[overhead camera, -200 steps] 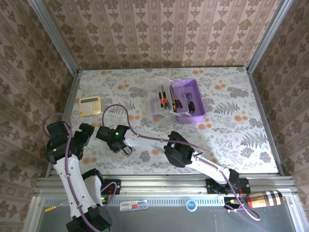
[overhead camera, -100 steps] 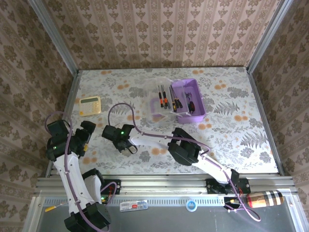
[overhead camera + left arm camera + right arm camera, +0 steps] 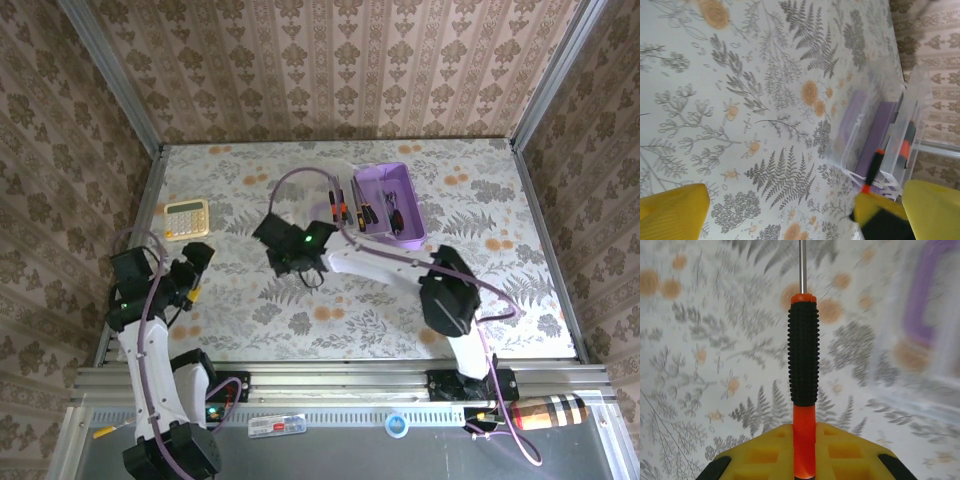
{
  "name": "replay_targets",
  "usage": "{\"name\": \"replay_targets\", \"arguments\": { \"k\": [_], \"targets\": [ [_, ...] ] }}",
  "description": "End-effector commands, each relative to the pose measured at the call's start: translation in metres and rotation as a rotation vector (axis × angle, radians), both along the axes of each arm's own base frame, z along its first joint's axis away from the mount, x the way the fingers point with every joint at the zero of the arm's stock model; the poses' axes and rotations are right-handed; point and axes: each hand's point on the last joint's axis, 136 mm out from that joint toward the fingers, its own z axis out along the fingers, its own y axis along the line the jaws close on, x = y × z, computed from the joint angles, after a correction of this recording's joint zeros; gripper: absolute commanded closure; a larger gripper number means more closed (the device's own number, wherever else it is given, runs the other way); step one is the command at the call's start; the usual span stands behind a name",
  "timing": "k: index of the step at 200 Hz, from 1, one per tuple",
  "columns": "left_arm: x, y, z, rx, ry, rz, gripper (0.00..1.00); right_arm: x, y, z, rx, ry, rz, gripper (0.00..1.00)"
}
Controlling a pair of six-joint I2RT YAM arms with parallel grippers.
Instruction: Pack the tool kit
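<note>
- While the right gripper clamps a screwdriver near the clear tray, packing stands partly done.
- The clear tray and purple box apparently hold several tools already.
- The left gripper is spread wide and empty.

A yellow calculator lies flat at the left side of the table, whose cloth has grey leaves and orange flowers. Patterned wallpaper covers the walls around. On the near metal ledge lie a white flat tag, a blue ring and, at the right, a checked cylinder.
</note>
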Motion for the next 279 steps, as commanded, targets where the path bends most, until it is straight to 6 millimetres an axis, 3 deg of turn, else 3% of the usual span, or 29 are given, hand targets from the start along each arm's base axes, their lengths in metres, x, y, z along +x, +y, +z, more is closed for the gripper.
{"name": "replay_targets", "arguments": {
  "k": [1,38,63,100,152,207,228,254,279],
  "targets": [
    [0.014,-0.007,0.008,-0.008,-0.067,0.006,0.0,0.028,-0.032,0.024,0.005,-0.076,-0.072,0.85],
    [0.024,-0.038,0.003,0.027,-0.051,-0.093,0.0,0.062,-0.079,0.032,-0.032,-0.063,-0.115,0.85],
    [0.029,-0.059,-0.006,0.057,-0.023,-0.166,0.0,0.087,-0.107,0.018,-0.042,-0.011,-0.147,0.85],
    [0.03,-0.084,-0.014,0.075,0.006,-0.254,0.0,0.11,-0.129,-0.001,-0.075,0.044,-0.171,0.85],
    [0.028,-0.086,-0.016,0.091,0.014,-0.263,0.0,0.111,-0.145,-0.02,-0.113,0.061,-0.204,0.85],
    [0.031,-0.086,-0.016,0.095,0.019,-0.264,0.0,0.103,-0.149,-0.021,-0.107,0.082,-0.215,0.79],
    [0.031,-0.086,-0.016,0.095,0.018,-0.265,0.0,0.1,-0.15,-0.017,-0.097,0.078,-0.222,0.73],
    [0.031,-0.085,-0.015,0.099,0.02,-0.265,0.0,0.098,-0.15,-0.007,-0.084,0.067,-0.212,0.73],
    [0.035,-0.086,-0.013,0.105,0.01,-0.264,0.0,0.097,-0.154,0.015,-0.071,0.024,-0.219,0.72]
  ]
}}
